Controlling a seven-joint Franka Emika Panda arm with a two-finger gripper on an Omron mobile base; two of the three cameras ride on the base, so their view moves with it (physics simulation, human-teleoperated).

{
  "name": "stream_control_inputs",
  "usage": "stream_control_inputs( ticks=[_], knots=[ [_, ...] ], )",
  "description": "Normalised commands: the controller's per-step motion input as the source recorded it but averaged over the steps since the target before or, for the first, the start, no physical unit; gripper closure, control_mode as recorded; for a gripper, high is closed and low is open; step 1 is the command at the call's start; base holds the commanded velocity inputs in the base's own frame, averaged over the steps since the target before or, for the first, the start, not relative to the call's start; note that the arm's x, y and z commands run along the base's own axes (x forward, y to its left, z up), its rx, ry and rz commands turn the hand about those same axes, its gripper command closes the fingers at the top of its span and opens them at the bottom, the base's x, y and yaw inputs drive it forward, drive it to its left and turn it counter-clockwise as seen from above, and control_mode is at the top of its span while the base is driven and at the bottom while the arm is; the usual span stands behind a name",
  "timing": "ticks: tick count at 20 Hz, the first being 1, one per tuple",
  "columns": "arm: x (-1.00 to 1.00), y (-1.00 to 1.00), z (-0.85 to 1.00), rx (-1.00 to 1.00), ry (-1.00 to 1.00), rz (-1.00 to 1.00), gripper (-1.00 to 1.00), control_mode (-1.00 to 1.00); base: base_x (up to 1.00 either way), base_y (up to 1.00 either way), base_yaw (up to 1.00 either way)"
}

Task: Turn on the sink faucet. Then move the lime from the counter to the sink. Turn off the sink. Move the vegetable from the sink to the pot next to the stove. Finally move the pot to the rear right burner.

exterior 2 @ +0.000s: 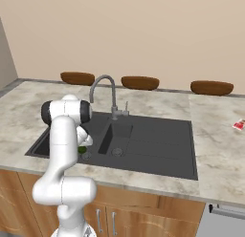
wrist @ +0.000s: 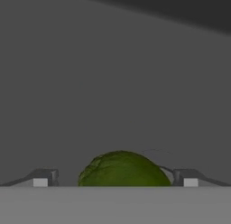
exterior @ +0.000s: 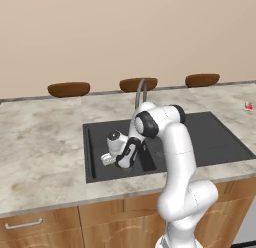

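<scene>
Down in sink [exterior: 95, 142], left base view: tool [exterior: 116, 163] low in larger basin, one lime [exterior: 117, 165] barely visible beneath. Three brown stool backs behind counter [exterior: 40, 137].

Right base view: lime [exterior 2: 82, 149] beside drain; one faucet [exterior 2: 102, 90].

Hand view: lime [wrist: 122, 169] between wide-open fingertips [wrist: 41, 178], nothing gripped. Judged light, firm, round, likely wet and slippery; grasp across widest middle.

Lime [wrist: 122, 170] in sink [exterior: 220, 137], between jaws
</scene>
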Motion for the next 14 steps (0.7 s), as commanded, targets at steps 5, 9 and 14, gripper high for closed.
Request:
stream_control_inputs(
  ticks=[5, 9, 14],
  knots=[
    [-0.07, 0.00, -0.07, 0.00, 0.00, 0.00, -1.00, -1.00, 0.00, 0.00, 0.00],
    [-0.14, -0.01, -0.03, 0.00, 0.00, 0.00, -1.00, -1.00, 0.00, 0.00, 0.00],
    [-0.15, -0.02, -0.04, 0.00, 0.00, -0.01, -1.00, -1.00, 0.00, 0.00, 0.00]
  ],
)
